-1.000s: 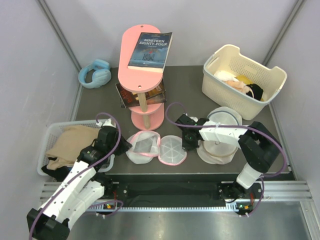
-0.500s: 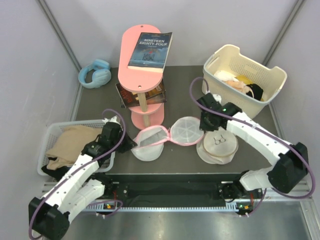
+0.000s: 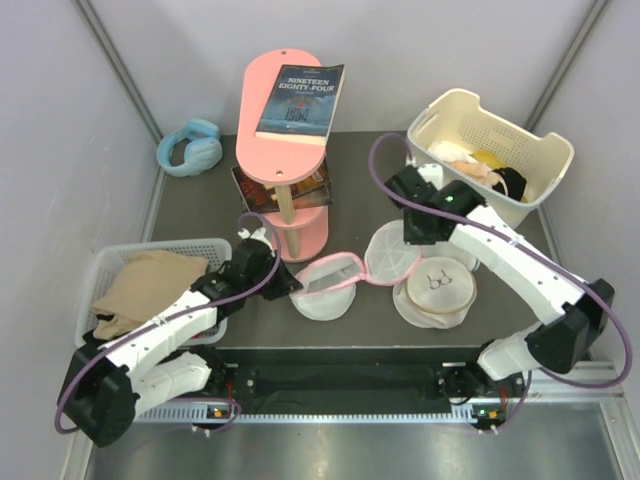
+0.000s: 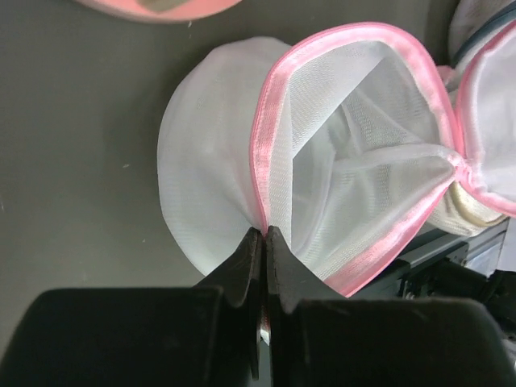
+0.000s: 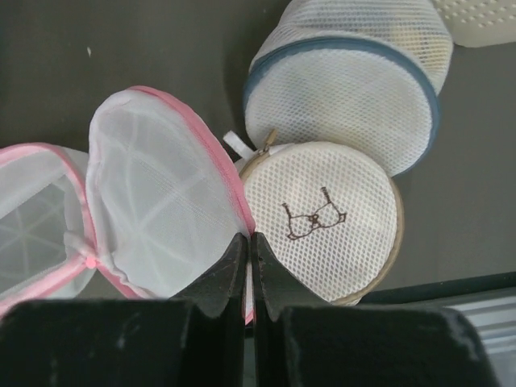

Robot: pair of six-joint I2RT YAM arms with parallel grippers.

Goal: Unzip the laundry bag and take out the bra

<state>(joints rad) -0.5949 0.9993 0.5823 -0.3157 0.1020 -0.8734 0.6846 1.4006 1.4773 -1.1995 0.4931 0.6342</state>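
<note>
Pink-trimmed round white mesh laundry bag point(image 3: 322, 296) lies splayed open

Fine translucent white mesh cloth on the laundry bag point(image 4: 201, 177) at the left gripper point(image 4: 264, 242) tips, soft and creased, with smooth pink trim point(image 4: 270, 129) of faint sheen. Left gripper and right gripper point(image 5: 247, 246) are matt black plastic, lightly scuffed; just right of the right gripper, the bra-icon bag point(image 5: 322, 218) is coarser matt white mesh with a beige woven rim. Table point(image 4: 72, 121) under both hands is dark, matt, smooth.
</note>
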